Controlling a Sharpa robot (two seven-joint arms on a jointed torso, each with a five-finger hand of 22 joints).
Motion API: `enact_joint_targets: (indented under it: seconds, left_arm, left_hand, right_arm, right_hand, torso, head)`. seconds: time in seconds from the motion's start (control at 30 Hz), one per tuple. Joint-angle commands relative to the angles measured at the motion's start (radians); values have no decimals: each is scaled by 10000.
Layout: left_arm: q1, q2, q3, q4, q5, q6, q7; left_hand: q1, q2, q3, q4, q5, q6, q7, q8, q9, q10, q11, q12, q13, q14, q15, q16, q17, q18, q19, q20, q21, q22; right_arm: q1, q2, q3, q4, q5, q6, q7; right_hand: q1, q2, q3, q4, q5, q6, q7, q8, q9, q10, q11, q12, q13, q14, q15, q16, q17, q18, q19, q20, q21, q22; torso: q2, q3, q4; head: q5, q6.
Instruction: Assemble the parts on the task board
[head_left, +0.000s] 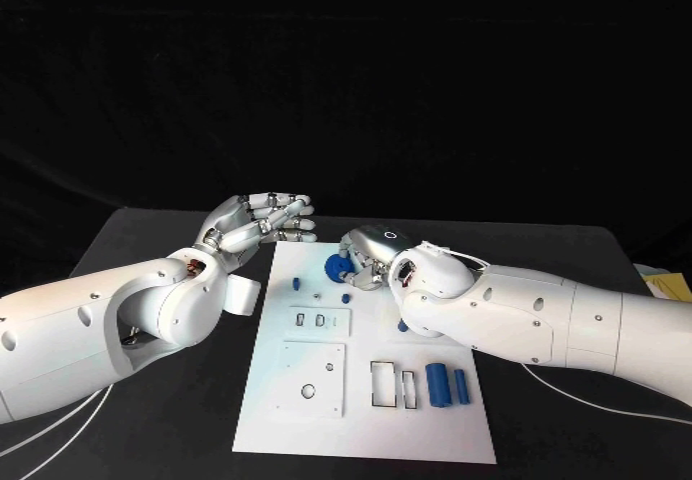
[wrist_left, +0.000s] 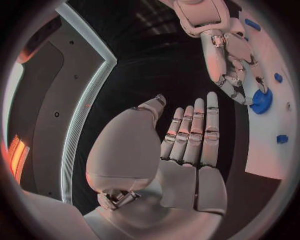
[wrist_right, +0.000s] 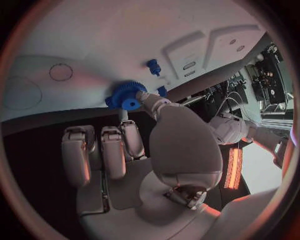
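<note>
The white task board (head_left: 361, 410) lies in the middle of the black table. A blue gear (head_left: 338, 268) sits near the board's far edge. My right hand (head_left: 369, 252) is at the gear. In the right wrist view its thumb and one fingertip (wrist_right: 127, 118) pinch the blue gear (wrist_right: 125, 96) against the board (wrist_right: 94, 45). The left wrist view shows that right hand (wrist_left: 228, 60) reaching down onto the gear (wrist_left: 260, 101). My left hand (head_left: 267, 222) hovers off the board's far left corner, flat with straight fingers (wrist_left: 187, 135), holding nothing.
Two blue cylinders (head_left: 437, 385) (head_left: 462, 387) lie side by side at the board's near right, next to rectangular slots (head_left: 389, 383). Small blue pegs (head_left: 296, 283) (head_left: 346, 297) stand near the gear, and another (head_left: 404, 325) by my right forearm. A yellow object (head_left: 666, 285) lies at the table's right edge.
</note>
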Motion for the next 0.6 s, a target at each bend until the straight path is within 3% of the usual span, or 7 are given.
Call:
enact_joint_targets:
  seconds: [0.03,0.13,0.2,0.33,0.6]
  left_arm:
    - [13,7,8,31,33,146,82]
    - [13,7,8,34,33,149,80]
    - [13,7,8,35,33,151,79]
    - [14,0,8,35,33,136,63]
    - [15,-40,8,42,37,93,43]
  left_hand:
    - [-95,40,-6,45,10,-71,497,-60,-13,-84,-1,-46,-5,-16,30,-62,14,96,15,32,46,-9]
    - [-95,40,-6,45,10,-71,497,-60,-13,-84,-1,-46,-5,-16,30,-62,14,96,15,32,46,-9]
    - [-95,40,-6,45,10,-71,497,-60,-13,-84,-1,-46,-5,-16,30,-62,14,96,15,32,46,-9]
    - [-95,40,-6,45,10,-71,497,-60,-13,-84,-1,-46,-5,-16,30,-62,14,96,15,32,46,-9]
    - [-85,47,-7,39,10,-77,499,-70,-12,-96,2,-44,-4,-24,32,-75,30,97,6,35,46,-14]
  right_arm:
    - [-37,47,-21,-14,-142,295,-84]
    - [-39,100,-23,-57,-126,314,-67]
    - [-40,126,-24,-69,-110,339,-52]
    - [-41,141,-26,-68,-77,378,-33]
    - [-42,0,-28,80,67,397,35]
  right_hand:
    - [-128,-64,-3,95,-2,21,-107,-120,-53,-71,94,-58,129,980,5,57,2431,-130,734,-43,33,1962]
    - [-205,-176,-33,163,-338,-870,171,-843,-342,-300,341,-213,-58,976,210,53,2418,-130,729,129,28,1962]
    - [-244,-233,-156,238,-558,-1392,231,-1309,-553,-347,413,-233,-79,976,291,54,2421,-130,732,222,32,1973]
    - [-386,-265,-589,505,-747,-1543,302,-1586,-715,-378,483,-245,-89,979,356,60,2435,-133,737,293,40,1988]
    - [-389,-135,-987,809,-598,-1261,318,-1623,-790,-315,502,-196,-13,985,382,68,2460,-149,770,328,86,2061]
  torso:
    - [5,9,-11]
    - [3,2,-8]
    - [5,-1,-3]
    - [8,1,6]
    - [5,4,-24]
  head:
    - [15,3]
    - [-11,26]
    - [-7,27]
    - [-19,39]
    - [-17,31]
